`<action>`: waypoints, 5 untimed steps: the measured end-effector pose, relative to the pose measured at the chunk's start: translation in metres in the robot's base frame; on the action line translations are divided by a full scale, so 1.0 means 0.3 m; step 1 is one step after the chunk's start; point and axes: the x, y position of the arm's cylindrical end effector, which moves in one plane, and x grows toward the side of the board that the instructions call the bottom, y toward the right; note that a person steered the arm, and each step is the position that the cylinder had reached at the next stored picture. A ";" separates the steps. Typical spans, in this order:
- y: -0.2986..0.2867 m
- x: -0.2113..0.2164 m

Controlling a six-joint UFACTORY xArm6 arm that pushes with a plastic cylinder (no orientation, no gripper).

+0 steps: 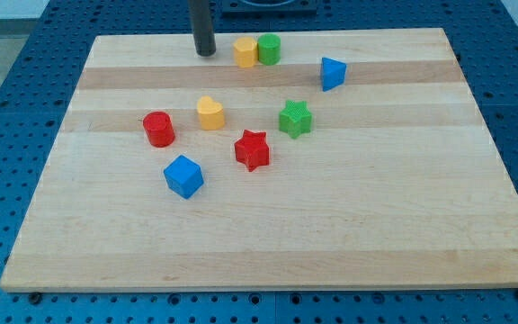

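My tip rests on the board near the view's top, a little left of centre. Nearest to it, just to the right and apart from it, is a yellow block touching a green cylinder. Further right lies a blue triangular block. Below the tip sit a yellow heart-shaped block, a red cylinder, a green star, a red star and a blue cube.
The wooden board lies on a blue perforated table. The dark rod comes down from the view's top edge.
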 end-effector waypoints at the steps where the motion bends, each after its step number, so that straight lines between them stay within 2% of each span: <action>1: -0.015 0.137; 2: -0.005 0.225; 5: 0.088 0.237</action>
